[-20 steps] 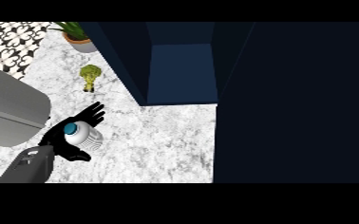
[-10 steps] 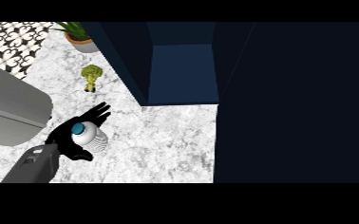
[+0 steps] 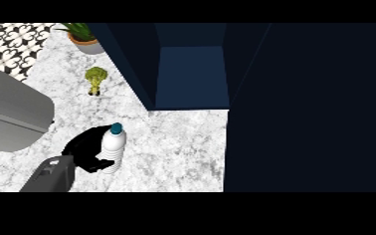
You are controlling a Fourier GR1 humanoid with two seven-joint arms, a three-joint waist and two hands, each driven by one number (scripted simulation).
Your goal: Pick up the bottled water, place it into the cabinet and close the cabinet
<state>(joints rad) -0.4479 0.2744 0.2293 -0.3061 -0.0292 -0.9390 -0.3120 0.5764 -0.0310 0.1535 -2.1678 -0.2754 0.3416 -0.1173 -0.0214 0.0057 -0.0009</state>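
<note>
Lower left of the frame: left hand point(image 3: 88, 152) curled round the bottled water point(image 3: 114, 147), upright on the marble counter point(image 3: 176, 149); open cabinet point(image 3: 191, 74) above centre.

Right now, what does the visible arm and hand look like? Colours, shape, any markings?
One arm shows, at the lower left: a grey, boxy forearm with a small pale spot near the wrist. It ends in a black hand with fingers and a thumb. No cables or lettering are visible. The other arm is out of view.
</note>
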